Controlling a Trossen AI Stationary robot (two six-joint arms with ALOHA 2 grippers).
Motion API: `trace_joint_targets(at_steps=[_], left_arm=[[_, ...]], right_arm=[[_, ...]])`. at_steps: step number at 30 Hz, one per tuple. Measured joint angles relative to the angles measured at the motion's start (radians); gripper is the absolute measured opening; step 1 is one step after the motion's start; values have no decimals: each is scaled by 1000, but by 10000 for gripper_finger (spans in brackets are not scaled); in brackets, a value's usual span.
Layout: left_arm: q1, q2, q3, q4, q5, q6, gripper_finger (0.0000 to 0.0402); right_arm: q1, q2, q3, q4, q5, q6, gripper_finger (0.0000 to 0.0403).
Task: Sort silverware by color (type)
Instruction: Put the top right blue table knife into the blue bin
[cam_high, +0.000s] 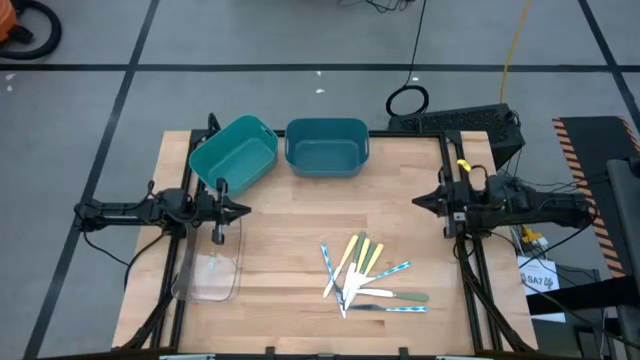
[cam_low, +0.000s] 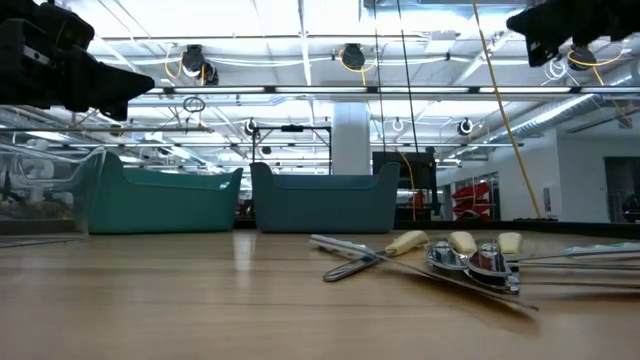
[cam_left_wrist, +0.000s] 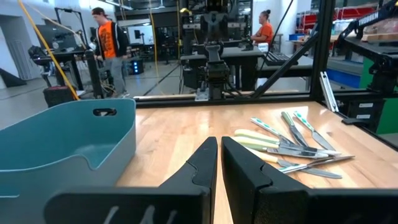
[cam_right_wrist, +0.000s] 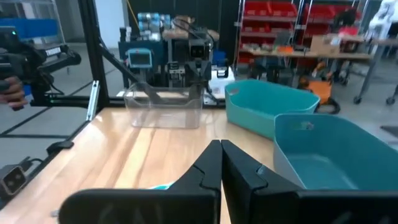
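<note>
Nothing sorted yet: the silverware (cam_high: 365, 280) lies heaped at lower centre; both bins (cam_high: 326, 146) look empty; my left gripper (cam_high: 238, 211) and right gripper (cam_high: 420, 201) are closed, holding nothing.

Utensil types in the silverware (cam_high: 365, 277) heap

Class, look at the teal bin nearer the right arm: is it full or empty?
Empty: the high view shows the right teal bin with a bare floor, while the silverware lies piled on the table.
</note>
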Motion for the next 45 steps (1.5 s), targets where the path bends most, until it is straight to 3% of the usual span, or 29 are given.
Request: trace_joint_targets(at_steps=[18, 29, 37, 45], left_arm=[[0, 0, 0, 1, 1, -4, 30], [0, 0, 0, 28, -1, 42, 30], [0, 0, 7, 82, -23, 29, 30], [-2, 57, 144, -9, -59, -84, 30]], right_arm=[[0, 306, 313, -172, -2, 62, 0], [11, 434, 342, -351, -58, 266, 0], [132, 534, 342, -393, -55, 408, 0], [322, 642, 342, -434, 13, 592, 0]])
